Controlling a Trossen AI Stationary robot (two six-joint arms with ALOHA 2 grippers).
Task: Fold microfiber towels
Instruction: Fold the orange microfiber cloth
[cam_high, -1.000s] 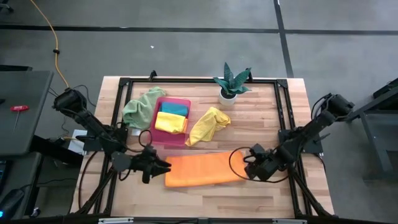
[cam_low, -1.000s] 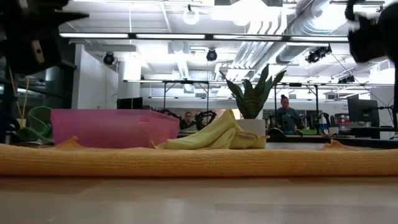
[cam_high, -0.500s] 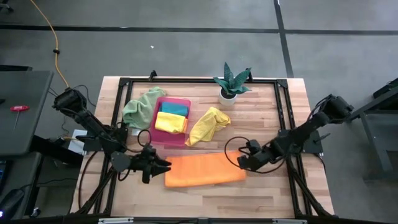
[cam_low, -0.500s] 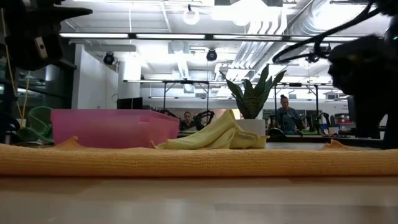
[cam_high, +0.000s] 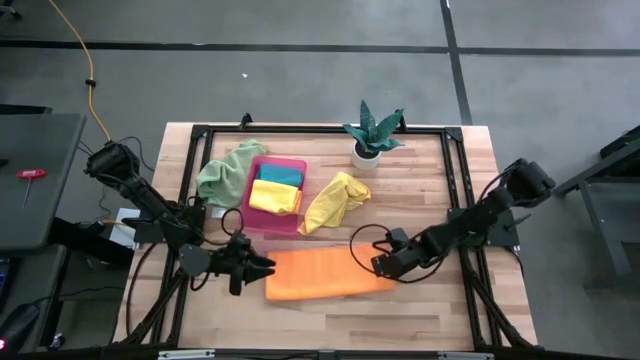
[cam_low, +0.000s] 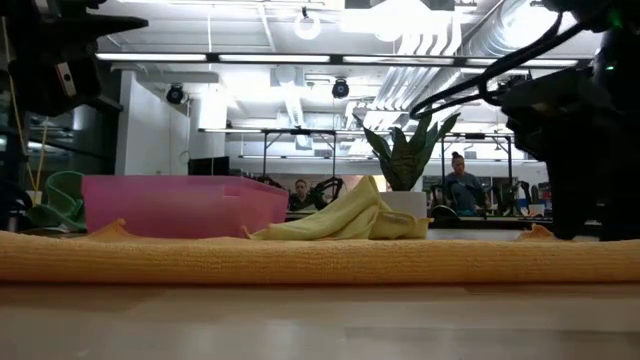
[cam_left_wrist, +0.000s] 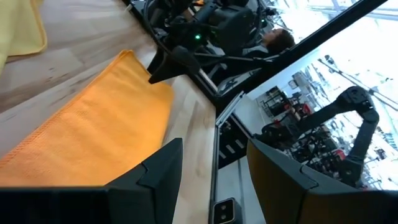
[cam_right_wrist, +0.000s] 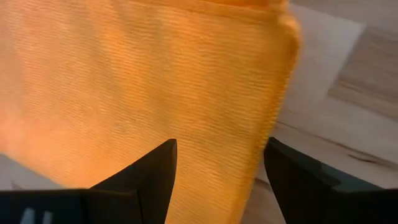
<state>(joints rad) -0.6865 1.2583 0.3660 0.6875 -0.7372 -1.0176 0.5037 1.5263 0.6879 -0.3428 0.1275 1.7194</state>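
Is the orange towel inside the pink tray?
No, the orange towel lies flat on the wooden table in front of the pink tray, which holds a yellow towel and a teal towel.

Grey floor (cam_high: 300, 80) crossed by dark seams, a yellow cable (cam_high: 88, 75) laid over it. Ceiling ducts (cam_low: 440, 40) and strip lights (cam_low: 250, 57) are seen above distant seated people (cam_low: 462, 185).

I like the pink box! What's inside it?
Inside the pink tray lie two folded towels: a teal towel and a yellow towel. Anything beneath them is covered.
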